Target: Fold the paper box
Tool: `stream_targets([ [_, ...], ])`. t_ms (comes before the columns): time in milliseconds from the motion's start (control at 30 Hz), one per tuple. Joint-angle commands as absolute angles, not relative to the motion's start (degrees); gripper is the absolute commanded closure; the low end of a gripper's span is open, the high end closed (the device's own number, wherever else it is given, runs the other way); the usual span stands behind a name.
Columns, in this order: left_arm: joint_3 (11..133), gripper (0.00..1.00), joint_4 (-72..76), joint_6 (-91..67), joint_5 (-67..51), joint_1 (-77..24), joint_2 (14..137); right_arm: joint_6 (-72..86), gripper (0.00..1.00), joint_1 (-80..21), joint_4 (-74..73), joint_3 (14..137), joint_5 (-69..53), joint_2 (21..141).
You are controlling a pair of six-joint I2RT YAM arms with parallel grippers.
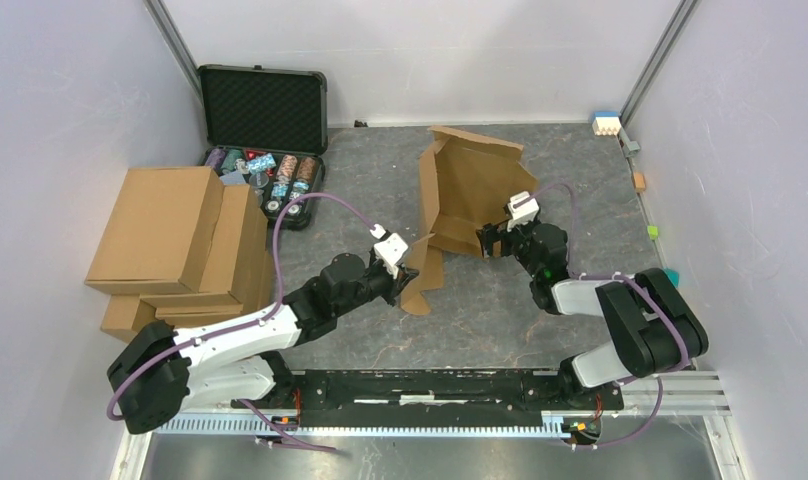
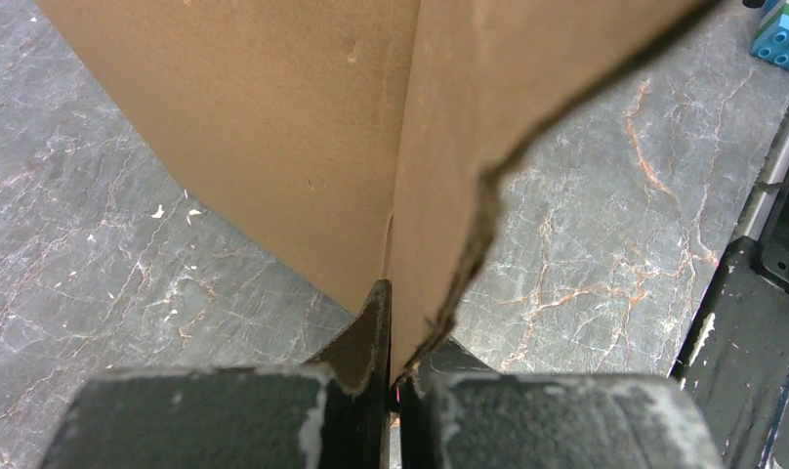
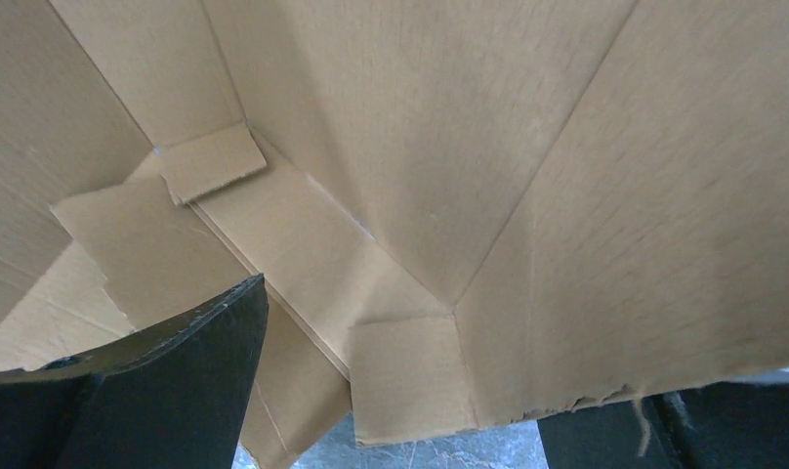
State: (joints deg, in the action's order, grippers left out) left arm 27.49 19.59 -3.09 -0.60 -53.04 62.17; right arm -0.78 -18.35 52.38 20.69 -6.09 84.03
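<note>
Table (image 1: 540, 330): grey marbled top, carrying everything.
Cartons (image 1: 170, 235): brown stack at the 9 o'clock edge.
Paper box (image 1: 470, 185): just 12 o'clock of table centre, panels standing, one flap reaching toward 7 o'clock.
Case (image 1: 263, 110): black, lid up, at 10 o'clock.
Left tool (image 1: 408, 272): pinched tight on that flap's edge.
Right tool (image 1: 492, 240): fingers spread wide at the box's 5 o'clock side, straddling its lower edge.

table (image 1: 360, 185): grey marble | on it: paper box (image 1: 470, 190), cartons (image 1: 170, 240), case (image 1: 263, 105)
</note>
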Motion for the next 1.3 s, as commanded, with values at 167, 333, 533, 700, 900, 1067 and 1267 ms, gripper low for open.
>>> stream_targets([
  [167,27.76,0.98,18.45,-4.66,-2.23,-52.47,62.15,-7.07,0.02,-22.22,47.09,23.84,-2.42,87.25],
  [333,27.92,0.98,18.43,-4.75,-2.45,-52.47,62.95,-9.83,0.02,-23.89,44.66,25.89,-1.72,88.91],
  [533,28.12,0.98,18.28,-4.83,-2.64,-52.38,63.64,-11.29,0.02,-25.20,40.90,28.67,-2.25,90.36],
  [700,27.87,0.98,18.24,-5.14,-2.94,-52.13,62.50,-12.68,0.02,-26.31,38.62,29.14,-1.08,90.45],
  [900,27.55,0.98,18.45,-6.05,-4.41,-50.98,62.07,-13.61,0.02,-26.56,39.27,28.35,-3.13,89.88],
  [1067,27.25,0.98,18.72,-6.72,-5.39,-50.11,61.63,-14.69,0.02,-27.05,37.60,29.48,-4.07,90.86],
  [1267,27.37,0.98,18.89,-7.47,-7.42,-48.89,62.26,-15.39,0.02,-28.36,34.88,31.55,-2.55,93.16],
])
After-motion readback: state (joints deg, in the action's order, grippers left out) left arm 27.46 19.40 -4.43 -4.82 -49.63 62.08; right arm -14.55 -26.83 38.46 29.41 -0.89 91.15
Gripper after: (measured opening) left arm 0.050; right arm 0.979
